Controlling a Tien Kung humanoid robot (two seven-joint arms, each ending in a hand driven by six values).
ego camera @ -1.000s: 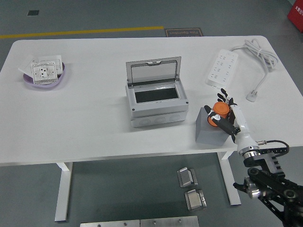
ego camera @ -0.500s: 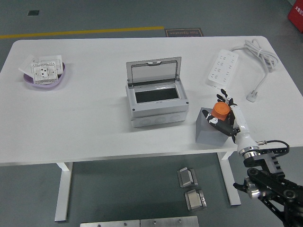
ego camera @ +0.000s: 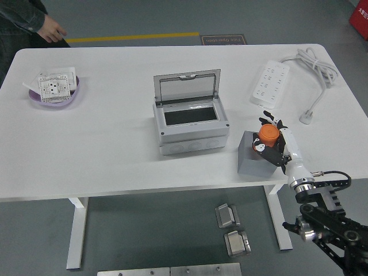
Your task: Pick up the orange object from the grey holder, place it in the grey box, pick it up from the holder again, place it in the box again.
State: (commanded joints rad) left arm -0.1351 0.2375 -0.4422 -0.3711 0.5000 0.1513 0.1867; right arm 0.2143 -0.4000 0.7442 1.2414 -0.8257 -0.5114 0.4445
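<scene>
While only the head view is given, most of the table (ego camera: 115, 155) is covered by it. At about four o'clock from the table's middle, near the front edge, the holder (ego camera: 248, 160) is seen, and the orange object (ego camera: 268, 134) is seen at its top right, with the fingers (ego camera: 270, 155) of the right hand (ego camera: 275, 144) closing around it. The object is thus taken as not yet grasped and still in the holder. No left hand is in view. The box (ego camera: 190, 126) stands at the middle, at about ten o'clock from the holder, its lid raised and its dark opening exposed. Further off, a power strip (ego camera: 268, 84) lies at one o'clock and a purple bowl (ego camera: 54, 95) of white parts at ten o'clock. A person's hand (ego camera: 50, 29) is seen beyond the far left corner, touching nothing.

Judged from this, the object could be dropped if the grip is shallow, or the holder tipped if the lift is skewed. The raised lid could be struck if the carry is kept low.
</scene>
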